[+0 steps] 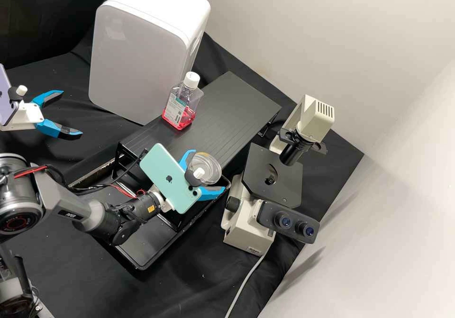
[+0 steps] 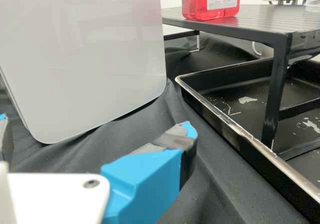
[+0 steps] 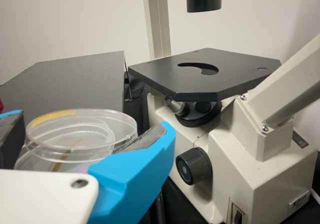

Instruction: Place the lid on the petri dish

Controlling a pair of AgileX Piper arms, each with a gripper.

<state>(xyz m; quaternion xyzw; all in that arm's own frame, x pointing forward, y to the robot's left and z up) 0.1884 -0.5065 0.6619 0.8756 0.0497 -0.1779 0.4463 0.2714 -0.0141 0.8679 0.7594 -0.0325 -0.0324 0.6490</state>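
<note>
A clear petri dish (image 1: 209,164) with a yellowish streak at its rim rests on the near corner of the black shelf (image 1: 227,114). My right gripper (image 1: 204,172) is open around it, one blue finger on each side. From the right wrist the petri dish (image 3: 80,134) sits between the fingers (image 3: 150,149) of the right gripper (image 3: 87,140), and a smaller clear circle shows inside its top; I cannot tell lid from base. My left gripper (image 1: 68,113) is open at the far left above the black cloth, nothing between its fingers (image 2: 170,146).
A microscope (image 1: 270,199) stands just right of the dish, its black stage (image 3: 205,76) slightly higher. A flask of red liquid (image 1: 182,102) sits on the shelf beside a white box (image 1: 147,43). Under the shelf lies a black tray (image 1: 142,256).
</note>
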